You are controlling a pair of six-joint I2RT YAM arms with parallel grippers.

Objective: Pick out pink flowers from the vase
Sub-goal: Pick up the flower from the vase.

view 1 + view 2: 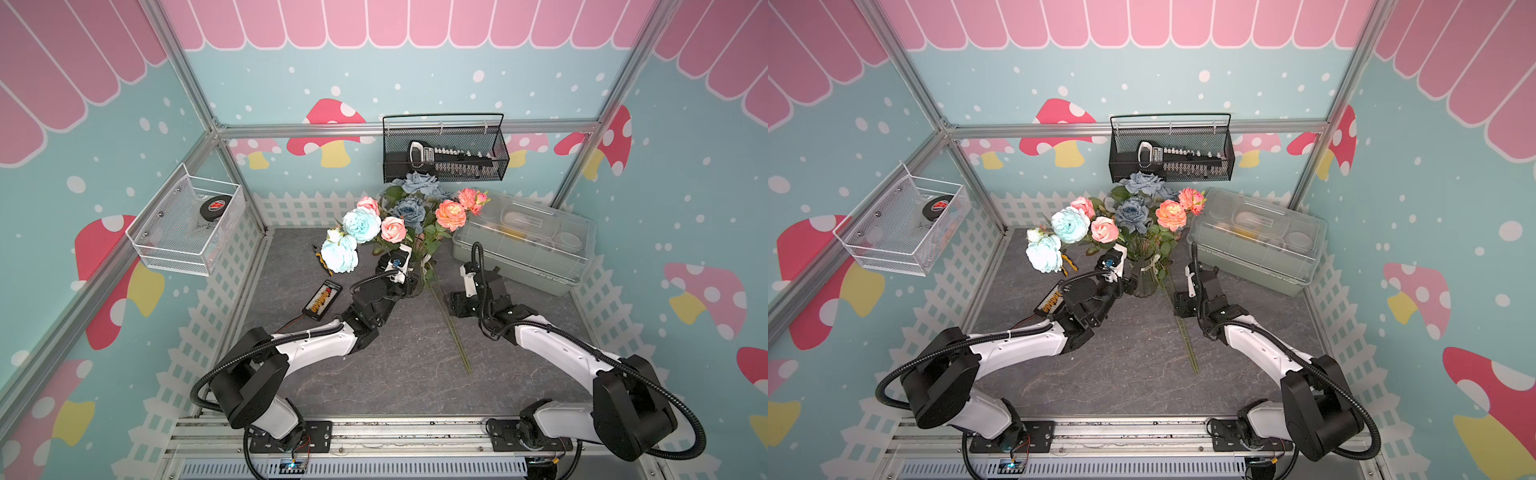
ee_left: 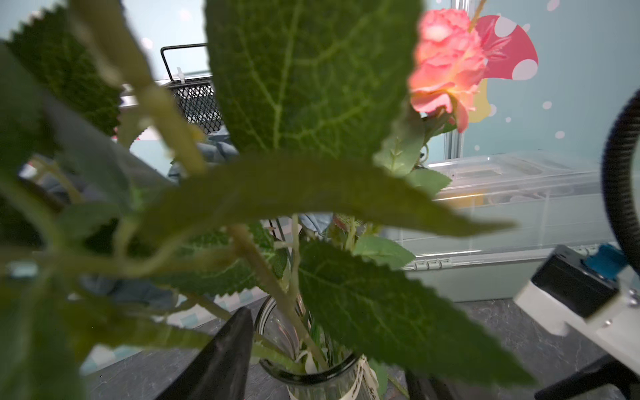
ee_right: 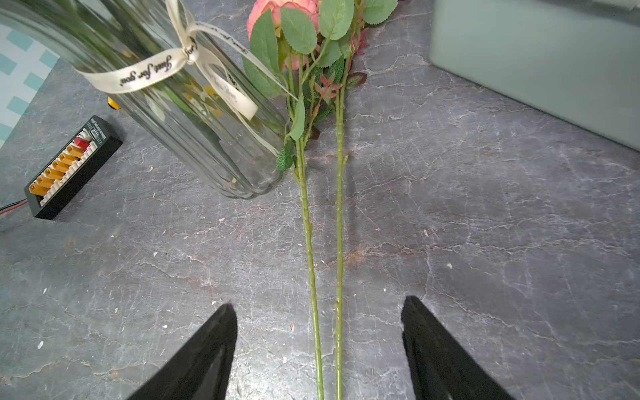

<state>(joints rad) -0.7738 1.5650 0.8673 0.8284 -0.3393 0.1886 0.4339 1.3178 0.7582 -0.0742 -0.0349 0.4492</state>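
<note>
Vase (image 1: 1144,286) stands upright mid-tabletop (image 1: 1121,374), cream ribbon (image 3: 138,74) tied round its neck. Several pink flowers (image 1: 393,229) are in it, mixed w/ grey-blue roses (image 1: 409,210) and aqua blooms (image 1: 360,224), which lean out to the L.

Two loose pink stems (image 3: 308,242) lie flat on the tabletop just R of the vase. They lie side by side, cut ends toward the robot, blooms up by the vase base.

L claw (image 1: 1130,280) is at the vase neck, under the leaves. In the left wrist view one finger (image 2: 225,353) sits just beside the rim, w/ the neck btwn the jaws. Can't tell if they press the glass or stand off.

R claw (image 3: 318,301) is wide open and holds nothing. It's low over the tabletop, and both loose stems run btwn its fingers, clear of each.

Lidded plastic box (image 1: 523,249) sits beyond the R arm. Black connector board (image 3: 69,169) lies L of the vase.
</note>
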